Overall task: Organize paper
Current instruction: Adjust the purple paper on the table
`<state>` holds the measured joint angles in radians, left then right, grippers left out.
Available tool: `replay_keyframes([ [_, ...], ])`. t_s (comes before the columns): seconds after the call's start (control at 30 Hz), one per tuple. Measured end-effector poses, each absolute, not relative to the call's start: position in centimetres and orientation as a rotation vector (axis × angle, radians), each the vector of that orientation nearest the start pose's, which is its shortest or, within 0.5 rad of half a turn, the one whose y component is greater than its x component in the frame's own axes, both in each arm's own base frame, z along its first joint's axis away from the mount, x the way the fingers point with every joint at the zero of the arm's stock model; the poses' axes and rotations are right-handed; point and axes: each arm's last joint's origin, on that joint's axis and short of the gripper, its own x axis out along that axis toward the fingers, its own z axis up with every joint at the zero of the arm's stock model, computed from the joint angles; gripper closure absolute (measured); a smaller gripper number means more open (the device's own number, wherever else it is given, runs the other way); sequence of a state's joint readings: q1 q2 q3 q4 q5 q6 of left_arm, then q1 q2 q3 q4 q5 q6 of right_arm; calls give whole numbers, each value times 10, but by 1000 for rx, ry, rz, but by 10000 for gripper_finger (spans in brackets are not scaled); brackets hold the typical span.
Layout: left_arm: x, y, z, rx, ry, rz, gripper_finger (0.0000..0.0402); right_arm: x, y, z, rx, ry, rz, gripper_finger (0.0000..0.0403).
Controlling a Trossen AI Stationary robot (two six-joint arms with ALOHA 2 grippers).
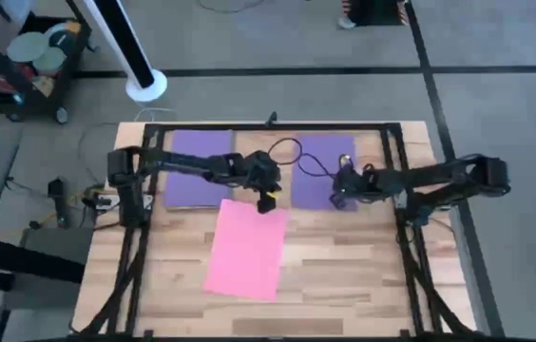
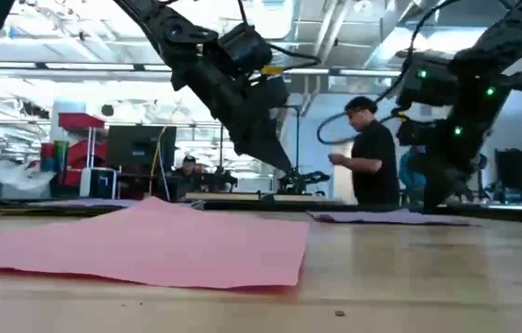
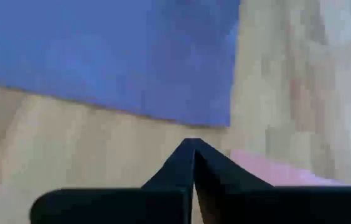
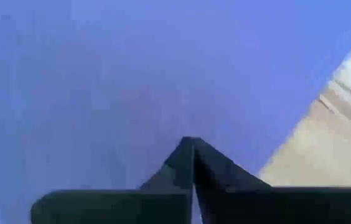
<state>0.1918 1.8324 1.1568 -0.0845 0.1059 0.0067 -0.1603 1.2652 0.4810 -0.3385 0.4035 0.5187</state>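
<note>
Both grippers are closed and empty: the left gripper hangs at the pink sheet's far edge, the right gripper over a purple sheet. Gathering looks barely begun; next, the left likely must open and pinch that pink edge

A light wooden plank table with a dark metal frame along its edges carries three flat rectangular sheets of paper. A purple sheet is laid near the far left corner, and a second purple sheet is laid near the far right, apart from the first. A pink sheet is laid slightly tilted at the middle, nearer the front, just beside both purple sheets.
</note>
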Motion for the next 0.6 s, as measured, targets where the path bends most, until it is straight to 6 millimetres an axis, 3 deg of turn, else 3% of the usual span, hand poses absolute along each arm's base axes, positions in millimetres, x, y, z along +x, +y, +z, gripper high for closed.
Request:
replay_keyframes([
  [0.23, 381, 46, 180, -89, 760, 48, 401, 213, -25, 138, 265, 854, -609, 403],
  [0.6, 365, 30, 151, -160, 798, 86, 401, 216, -37, 106, 242, 991, -720, 403],
])
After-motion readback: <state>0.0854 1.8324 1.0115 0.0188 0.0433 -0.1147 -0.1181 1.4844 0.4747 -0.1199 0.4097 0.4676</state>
